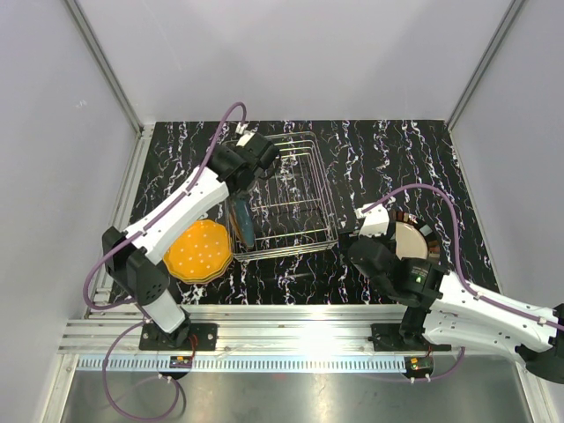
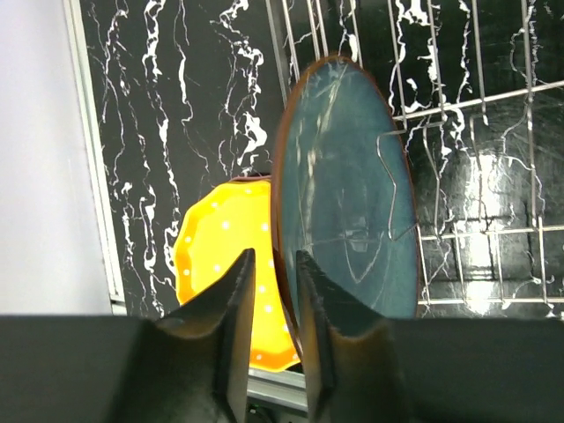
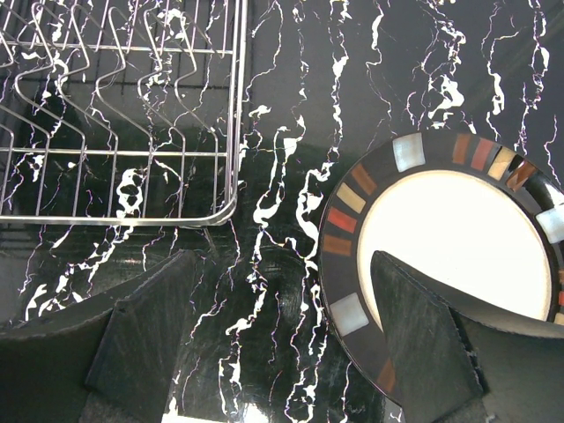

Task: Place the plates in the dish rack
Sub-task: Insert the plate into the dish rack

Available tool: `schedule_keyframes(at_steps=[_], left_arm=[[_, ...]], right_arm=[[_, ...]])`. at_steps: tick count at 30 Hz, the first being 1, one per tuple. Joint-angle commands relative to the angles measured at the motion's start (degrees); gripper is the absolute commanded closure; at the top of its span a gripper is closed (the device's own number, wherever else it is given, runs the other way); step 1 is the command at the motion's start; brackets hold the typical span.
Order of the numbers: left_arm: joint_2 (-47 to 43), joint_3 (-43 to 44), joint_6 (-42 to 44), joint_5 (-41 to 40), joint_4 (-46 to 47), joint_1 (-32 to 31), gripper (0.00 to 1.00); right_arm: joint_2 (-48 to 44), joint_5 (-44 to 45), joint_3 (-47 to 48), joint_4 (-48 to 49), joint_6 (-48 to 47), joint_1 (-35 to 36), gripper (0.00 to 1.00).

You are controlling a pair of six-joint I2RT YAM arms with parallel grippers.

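The left end effector (image 2: pixel 275 261) is a little open around the blue plate (image 2: pixel 348 194) in the dish rack (image 2: pixel 493 97); back away slowly, straight.

Our white left arm (image 1: pixel 176 216) stretches forward from its base, wrist bent over, and the black two-finger left end effector (image 2: pixel 275 264) points down with fingers only narrowly parted. Our white right arm (image 1: pixel 480 313) lies low and folded; the right end effector (image 3: pixel 284 273) gapes wide.
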Motion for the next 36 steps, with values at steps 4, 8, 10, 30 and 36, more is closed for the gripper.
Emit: schedule_keyframes(at_steps=[4,8,10,30,36], left_arm=[[-3.0,-3.9,1.6,-0.1,5.5,1.0,0.74],[-4.3,-3.7,2.2,-0.3,5.6,1.1,0.57],[-4.8,-2.6,2.7,-0.4,5.2,1.1,0.52],[-32.9,-14.9,15.5,-4.8,24.6,1.1,0.09],[-45.0,-29.0,19.7,-10.3,33.7,1.0,0.04]], right_arm=[[-0.4,2.0,0.2,1.8,0.4,0.5,0.12],[-0.5,2.0,0.0,1.8,0.4,0.5,0.12],[-0.7,2.0,0.0,1.8,0.4,0.4,0.12],[5.5,9.8,8.6,-15.7,19.8,-1.4,0.16],[13.7,3.2,9.5,-16.7,19.9,-12.4,0.25]])
